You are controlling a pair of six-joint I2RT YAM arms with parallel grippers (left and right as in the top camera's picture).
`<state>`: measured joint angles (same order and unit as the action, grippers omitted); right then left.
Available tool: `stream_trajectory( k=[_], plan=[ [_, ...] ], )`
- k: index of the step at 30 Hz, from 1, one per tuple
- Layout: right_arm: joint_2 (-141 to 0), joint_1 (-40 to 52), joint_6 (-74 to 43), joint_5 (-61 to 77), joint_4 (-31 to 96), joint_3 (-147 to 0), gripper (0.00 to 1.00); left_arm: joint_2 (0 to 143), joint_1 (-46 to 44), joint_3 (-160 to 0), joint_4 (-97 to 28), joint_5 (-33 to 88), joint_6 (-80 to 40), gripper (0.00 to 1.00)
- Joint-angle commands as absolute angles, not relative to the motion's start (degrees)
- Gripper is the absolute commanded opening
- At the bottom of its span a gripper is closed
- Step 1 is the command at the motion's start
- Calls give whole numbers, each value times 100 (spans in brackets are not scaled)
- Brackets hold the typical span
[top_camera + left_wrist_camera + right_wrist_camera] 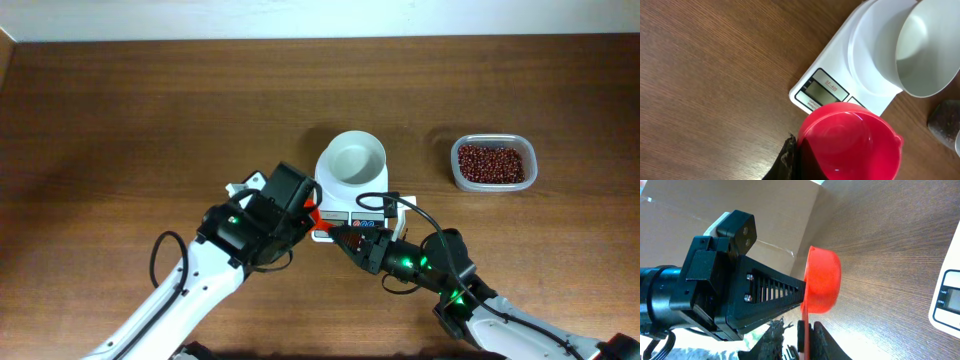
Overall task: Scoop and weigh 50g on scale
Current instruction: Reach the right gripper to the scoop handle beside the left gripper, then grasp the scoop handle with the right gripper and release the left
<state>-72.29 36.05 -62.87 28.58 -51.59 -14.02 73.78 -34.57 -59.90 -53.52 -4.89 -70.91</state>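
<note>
The white scale (330, 192) lies mid-table with its grey display (822, 90) toward me; an empty round white bowl (357, 160) stands on it. My left gripper (303, 214) is shut on the cup rim of an empty red scoop (850, 142), held just in front of the scale's display edge. One dark left fingertip (791, 150) shows beside the cup. My right gripper (797, 327) has its jaws narrowly around the scoop's handle (802, 330). The handle lies against one finger and a thin gap shows at the other. The scoop's cup (822, 280) hangs above bare wood.
A clear tub of red beans (492, 163) stands to the right of the scale. The scale's corner (947, 300) shows at the right edge of the right wrist view. Both arms crowd the table's front middle.
</note>
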Motion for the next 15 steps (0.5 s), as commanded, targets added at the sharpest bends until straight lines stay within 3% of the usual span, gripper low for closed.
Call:
stream_trajectory(
  k=[1,9,10,11,14,15],
  plan=[
    [-7238,3642,-6265,2952,-5210,-1444,20,7400,-3601,-6088,-5363,-541,-7024,0],
    [-7238,3642,-6265,2980,-5201,-1444,11,7400,-3601,-6088,-5363,-539,-7022,0],
    [-7238,3642,-6265,2976,-5203,-1444,4,7400,-3601,-6088,-5363,-539,-7022,0],
    [-7238,3642,-6263,2974,-5196,-1444,4,7400,-3601,-6090,-5363,-539,-7022,9],
    [-7238,3636,-6257,2971,-4842,-1444,4,7400,-3601,-6088,-5365,-537,-7022,75],
    [-7238,3636,-6093,2950,-4530,-1444,4,7400,-3601,-6088,-5365,-539,-7022,81]
  ],
)
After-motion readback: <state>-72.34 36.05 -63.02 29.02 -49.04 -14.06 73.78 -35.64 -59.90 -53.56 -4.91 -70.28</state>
